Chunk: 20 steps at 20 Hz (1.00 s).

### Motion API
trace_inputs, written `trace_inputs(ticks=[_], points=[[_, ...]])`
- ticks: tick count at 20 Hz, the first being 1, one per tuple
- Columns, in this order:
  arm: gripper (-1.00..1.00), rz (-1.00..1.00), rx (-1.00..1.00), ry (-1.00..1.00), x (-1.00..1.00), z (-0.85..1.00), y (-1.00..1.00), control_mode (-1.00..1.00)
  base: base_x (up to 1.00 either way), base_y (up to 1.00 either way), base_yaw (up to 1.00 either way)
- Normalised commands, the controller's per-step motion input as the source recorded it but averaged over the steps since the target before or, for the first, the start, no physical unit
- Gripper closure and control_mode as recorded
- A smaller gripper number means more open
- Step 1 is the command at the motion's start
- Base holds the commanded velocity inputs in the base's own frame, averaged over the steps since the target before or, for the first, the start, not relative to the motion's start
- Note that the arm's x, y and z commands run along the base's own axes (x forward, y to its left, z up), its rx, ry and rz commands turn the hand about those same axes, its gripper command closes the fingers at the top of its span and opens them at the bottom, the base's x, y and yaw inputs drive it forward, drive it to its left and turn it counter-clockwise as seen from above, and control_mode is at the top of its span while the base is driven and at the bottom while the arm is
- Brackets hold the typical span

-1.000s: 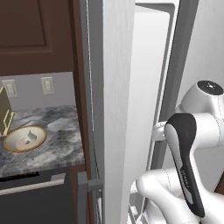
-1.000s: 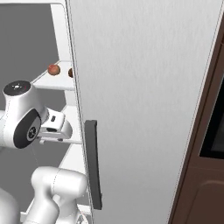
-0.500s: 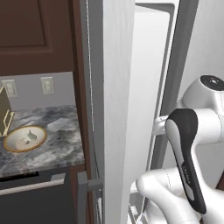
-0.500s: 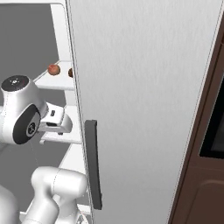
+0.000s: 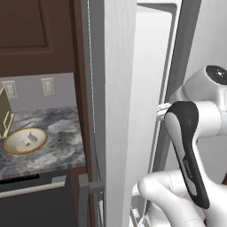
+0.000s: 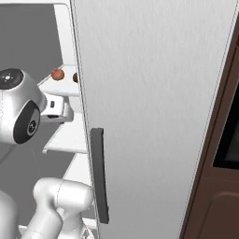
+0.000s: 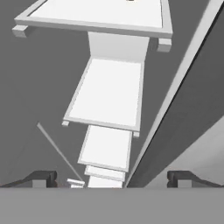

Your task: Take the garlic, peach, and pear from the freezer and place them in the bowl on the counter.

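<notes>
Arm raised higher at freezer, gripper spread empty, door handle beside.

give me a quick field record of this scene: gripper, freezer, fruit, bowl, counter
gripper: open, nothing between the finger tips, pointing along the white shelves inside the freezer
freezer: door open, white shelves in view
fruit: round reddish-brown fruit on an upper shelf, a second dark item beside it partly hidden by the door edge
bowl: on the counter, cream inside with tan rim, a small whitish lump lying in it
counter: dark grey marbled stone, left of the freezer
</notes>
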Motion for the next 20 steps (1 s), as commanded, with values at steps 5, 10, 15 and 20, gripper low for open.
trace_inputs(ticks=[5, 10, 15, 20], points=[[-1.0, 0.0, 0.0, -0.14, 0.31, 0.38, 0.06, -1.0, 0.0, 0.0, 0.0], [-1.0, 0.0, 0.0, -0.08, 0.43, 0.33, 0.02, -1.0, 0.0, 0.0, 0.0], [-1.0, 0.0, 0.0, -0.11, 0.33, 0.25, 0.09, -1.0, 0.0, 0.0, 0.0], [-1.0, -0.01, 0.0, -0.05, 0.36, 0.25, 0.0, -1.0, 0.0, 0.0, 0.0]])
